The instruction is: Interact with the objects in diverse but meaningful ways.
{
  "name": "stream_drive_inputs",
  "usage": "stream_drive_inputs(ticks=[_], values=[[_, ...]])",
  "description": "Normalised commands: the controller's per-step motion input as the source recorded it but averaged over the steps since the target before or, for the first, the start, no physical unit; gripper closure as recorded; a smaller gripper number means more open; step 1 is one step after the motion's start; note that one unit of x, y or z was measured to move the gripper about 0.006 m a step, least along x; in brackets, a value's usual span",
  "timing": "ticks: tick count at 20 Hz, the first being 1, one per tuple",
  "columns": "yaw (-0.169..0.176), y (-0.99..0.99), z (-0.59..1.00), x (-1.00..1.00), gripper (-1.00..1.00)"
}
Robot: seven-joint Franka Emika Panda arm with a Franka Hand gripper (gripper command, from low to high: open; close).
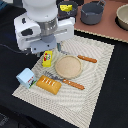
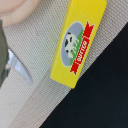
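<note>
Claw [image 1: 48, 46] hidden under the wrist housing; open or closed, cannot tell. Arm poised directly over yellow box [image 2: 79, 41], which lies flat near the placemat [image 1: 95, 95] edge, long axis slanting along that edge.

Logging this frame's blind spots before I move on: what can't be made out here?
- Gripper: exterior view, hidden behind the arm's white body; absent from the wrist view, so its state is unknown.
- Yellow box with red label: exterior view, print too small to read.
- Label text: wrist view, blurred.
- Grey pot contents: not visible.
</note>
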Motion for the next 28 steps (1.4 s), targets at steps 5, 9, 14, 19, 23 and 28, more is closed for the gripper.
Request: stream_drive_inputs(ticks=[5,9,14,19,23,28], values=[[0.000,0.19,-0.39,-0.32,-1.00],[0.000,0.15,-0.38,-0.39,-1.00],[0.000,0.16,-0.32,-0.36,-1.00],[0.000,0.16,-0.28,-0.35,-1.00],[0.000,0.15,-0.29,-0.36,-1.00],[0.000,0.15,-0.31,-0.34,-1.00]])
